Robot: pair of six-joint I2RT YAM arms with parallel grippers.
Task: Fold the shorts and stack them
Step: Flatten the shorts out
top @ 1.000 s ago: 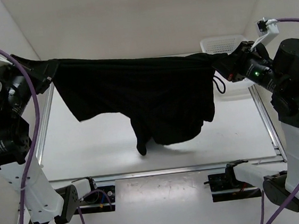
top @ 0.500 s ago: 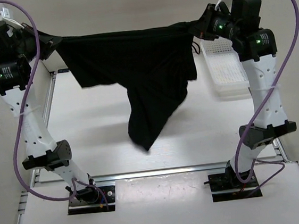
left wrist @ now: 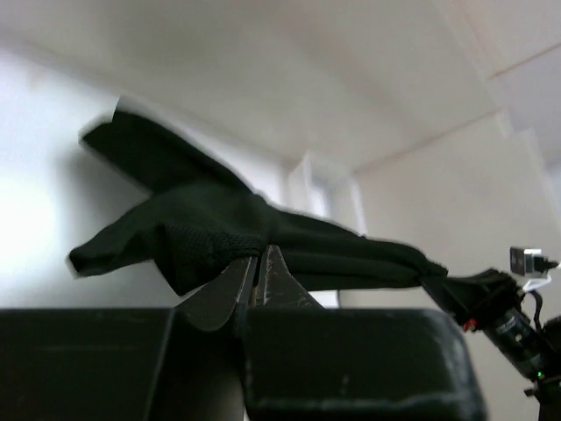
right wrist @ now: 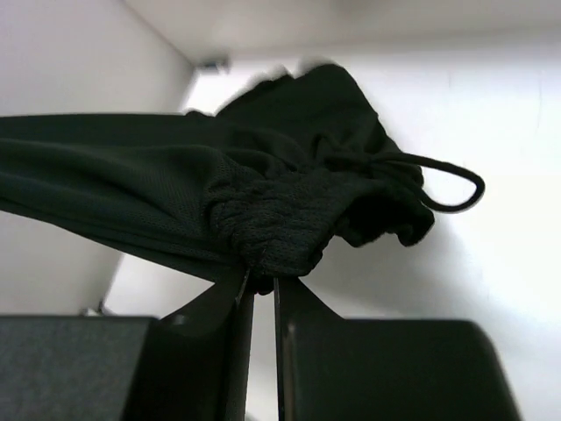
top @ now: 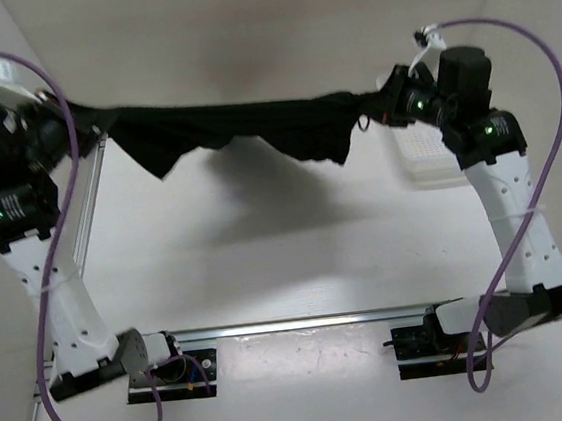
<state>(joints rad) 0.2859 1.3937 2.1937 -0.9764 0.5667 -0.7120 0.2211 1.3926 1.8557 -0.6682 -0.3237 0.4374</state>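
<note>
The left gripper (top: 91,125) has its jaws pinched together on one end of the shorts (top: 242,129). The shorts are plain black, soft mesh-like fabric. They hang in the air above the far half of the table (top: 266,262), pulled into a narrow bunched band with loose folds drooping beneath. Their long axis runs left to right. A thin drawstring (right wrist: 447,189) loops out near the right end, where the right gripper (top: 383,109) is clamped on the gathered waistband. A white mesh basket (top: 427,165) sits at the table's far right edge, its contents unclear.
</note>
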